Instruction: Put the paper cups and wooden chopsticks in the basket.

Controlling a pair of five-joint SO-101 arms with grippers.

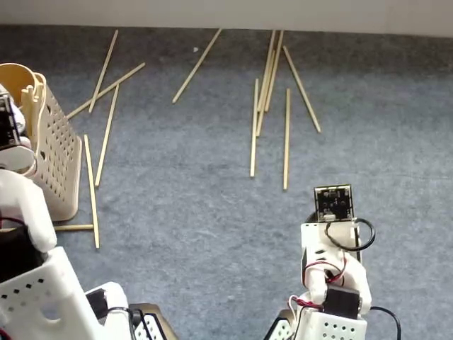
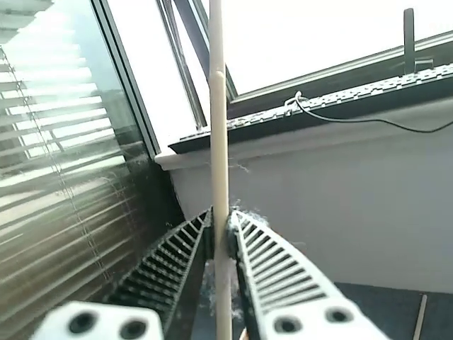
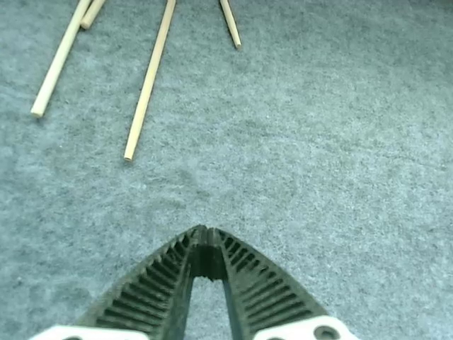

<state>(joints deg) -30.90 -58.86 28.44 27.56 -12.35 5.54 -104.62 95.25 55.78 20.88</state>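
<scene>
My left gripper (image 2: 221, 228) is shut on a wooden chopstick (image 2: 219, 127) that stands upright between the fingers, raised toward a window. In the high view the left arm (image 1: 21, 191) is beside the cream perforated basket (image 1: 60, 152) at the far left, with chopsticks showing at the basket's top. My right gripper (image 3: 207, 249) is shut with nothing in it, low over the grey carpet. A chopstick (image 3: 149, 79) lies just ahead of it. Several more chopsticks (image 1: 286, 138) lie scattered across the carpet.
Two chopsticks (image 1: 92, 191) lie close to the basket, with one (image 1: 71, 227) at its base. A pale wall (image 1: 283, 10) borders the far side. The right arm (image 1: 333, 248) sits at the near edge, with open carpet (image 1: 191, 212) between the arms.
</scene>
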